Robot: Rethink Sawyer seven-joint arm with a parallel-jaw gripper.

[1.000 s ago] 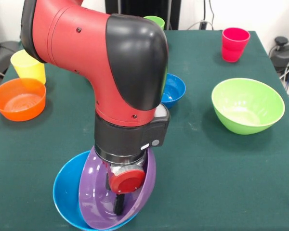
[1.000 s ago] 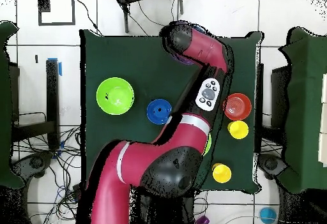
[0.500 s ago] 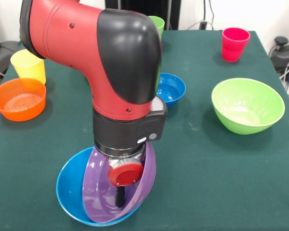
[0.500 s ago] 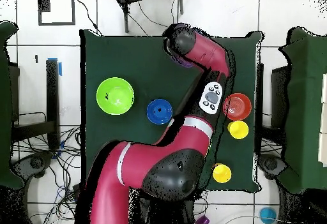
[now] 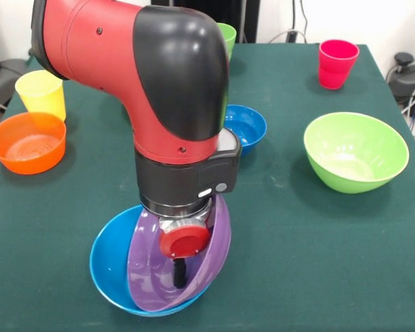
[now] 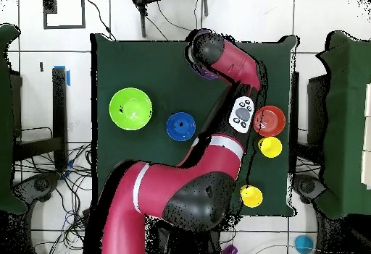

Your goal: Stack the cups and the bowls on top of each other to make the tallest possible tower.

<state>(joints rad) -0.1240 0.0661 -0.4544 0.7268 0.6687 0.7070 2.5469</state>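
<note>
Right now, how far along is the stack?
Done: the purple bowl sits tilted inside the large blue bowl. In hand: the gripper is down inside the purple bowl. Left: the green bowl, small blue bowl, orange bowl and the yellow and red cups stand apart.

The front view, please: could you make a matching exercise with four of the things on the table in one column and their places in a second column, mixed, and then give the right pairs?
Things:
1. purple bowl
2. red cup
3. small orange bowl
4. large light green bowl

Places:
A. at the left edge, just in front of the yellow cup
B. tilted inside the large blue bowl, under the arm
C. alone on the right side of the table
D. at the far right corner, upright

Pairs: 1-B, 2-D, 3-A, 4-C
</note>
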